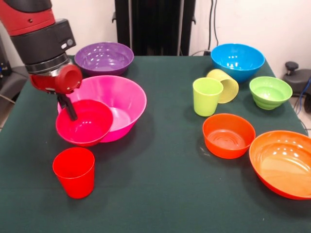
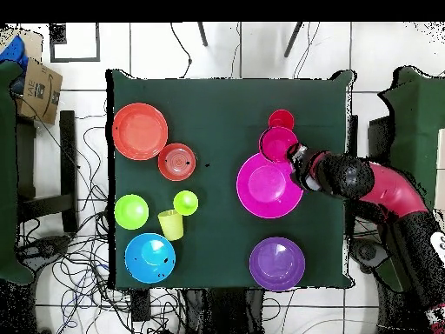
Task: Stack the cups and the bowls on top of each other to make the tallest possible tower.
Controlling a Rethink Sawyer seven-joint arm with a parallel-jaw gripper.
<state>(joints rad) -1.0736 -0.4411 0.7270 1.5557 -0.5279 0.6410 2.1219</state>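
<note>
My gripper is shut on the far-left rim of the small magenta bowl, with one dark finger inside it. The bowl hangs tilted against the front-left rim of the large pink bowl. In the overhead view the gripper sits at the rims of the magenta bowl and the pink bowl. The red cup stands upright just in front of them. The lime green cup stands upright at the right. The pale yellow cup lies on its side against it. Nothing is stacked.
The purple bowl is at the far left and the blue bowl at the far right. The ribbed green bowl, the small orange bowl and the large orange bowl stand along the right side.
</note>
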